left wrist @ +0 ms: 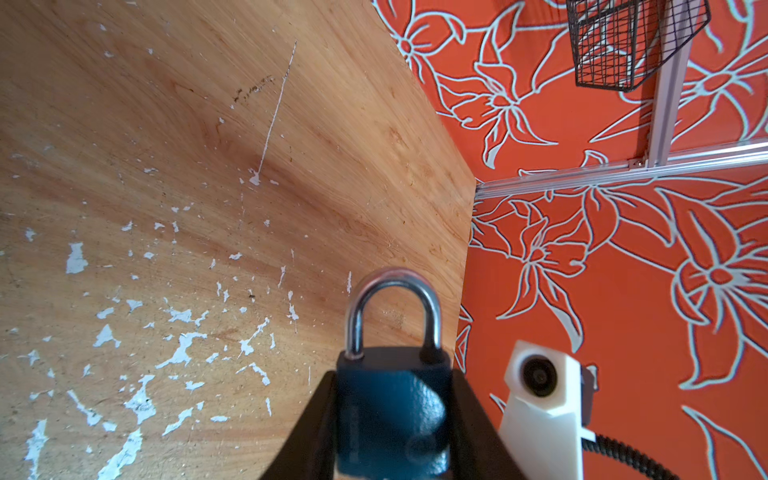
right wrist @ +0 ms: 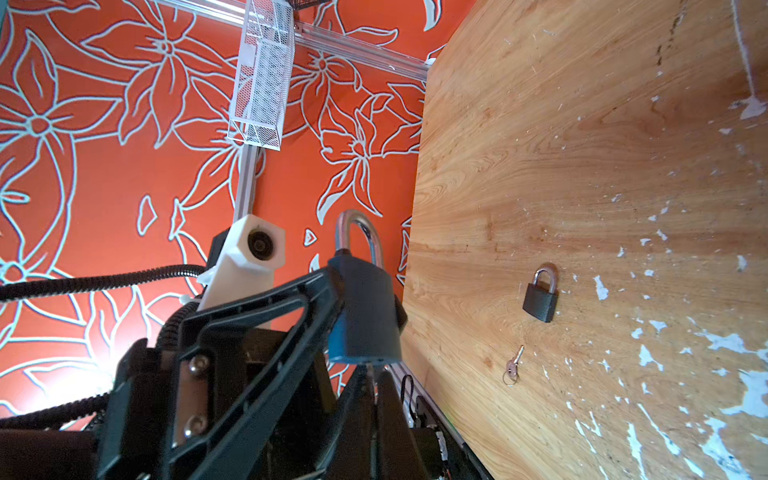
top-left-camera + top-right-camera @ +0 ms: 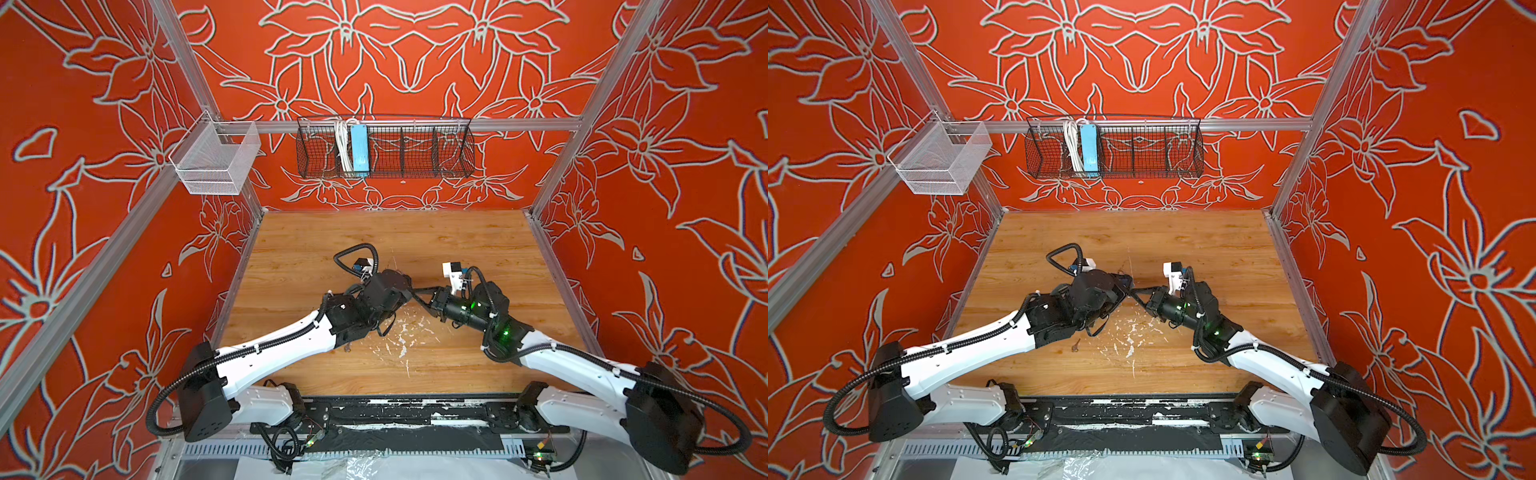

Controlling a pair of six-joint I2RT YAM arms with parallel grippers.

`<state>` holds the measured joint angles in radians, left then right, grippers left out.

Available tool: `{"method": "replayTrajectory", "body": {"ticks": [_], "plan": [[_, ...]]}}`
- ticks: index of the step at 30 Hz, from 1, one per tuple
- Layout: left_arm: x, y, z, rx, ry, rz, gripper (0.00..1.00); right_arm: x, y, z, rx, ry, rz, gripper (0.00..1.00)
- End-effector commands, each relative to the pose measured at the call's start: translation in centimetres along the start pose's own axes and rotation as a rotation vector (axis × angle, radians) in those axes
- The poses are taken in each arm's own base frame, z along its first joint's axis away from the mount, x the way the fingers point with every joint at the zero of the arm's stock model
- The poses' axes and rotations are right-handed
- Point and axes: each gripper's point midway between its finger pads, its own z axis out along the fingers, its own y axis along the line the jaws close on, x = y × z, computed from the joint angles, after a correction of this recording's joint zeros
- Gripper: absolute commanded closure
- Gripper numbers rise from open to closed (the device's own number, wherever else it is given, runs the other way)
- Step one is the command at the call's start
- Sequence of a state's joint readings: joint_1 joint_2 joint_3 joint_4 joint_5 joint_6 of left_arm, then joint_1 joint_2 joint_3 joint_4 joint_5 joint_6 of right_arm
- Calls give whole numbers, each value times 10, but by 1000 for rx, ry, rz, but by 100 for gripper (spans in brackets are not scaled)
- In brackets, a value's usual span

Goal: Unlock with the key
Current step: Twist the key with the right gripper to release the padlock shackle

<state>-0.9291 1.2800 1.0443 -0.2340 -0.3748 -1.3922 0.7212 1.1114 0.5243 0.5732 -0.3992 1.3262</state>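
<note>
left gripper (image 1: 392, 374) clamped on blue padlock (image 1: 390, 415), mid-table, raised; right gripper (image 2: 373, 384) pinched together on key (image 2: 368, 368) at its keyhole, blade barely visible; risk: twisting off-axis could jam or slip key, or rotate padlock in grip; far black wire basket (image 3: 453, 166) held power strip (image 3: 359, 147), cable (image 3: 341, 145); white mesh basket (image 3: 216, 162) looked empty

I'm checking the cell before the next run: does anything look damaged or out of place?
Yes. The wooden tabletop is chipped, with white patches where the finish has flaked off. A loose key and a dark padlock lie on it, apart from the blue padlock held by the left gripper.
</note>
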Motion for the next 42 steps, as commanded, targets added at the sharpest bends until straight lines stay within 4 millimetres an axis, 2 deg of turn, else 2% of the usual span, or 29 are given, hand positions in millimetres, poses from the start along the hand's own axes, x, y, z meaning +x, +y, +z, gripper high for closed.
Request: {"method": "replayTrajectory", "body": {"ticks": [1,24,32,38,42], "plan": [[18,-37,-10,145,87,-80,100,-5,34,-2,-126,-22,29,100],[20,-46,-3,204,63,-177,100,-9,58,-7,-234,-37,132,100],[18,-49,-5,191,52,-157,100,-7,53,-5,-180,-27,78,100],[10,-41,-9,109,21,-44,100,-6,36,-8,-82,-41,-1,100],[0,-32,-13,47,-7,48,100,-4,27,-10,-7,-27,-71,89]]}}
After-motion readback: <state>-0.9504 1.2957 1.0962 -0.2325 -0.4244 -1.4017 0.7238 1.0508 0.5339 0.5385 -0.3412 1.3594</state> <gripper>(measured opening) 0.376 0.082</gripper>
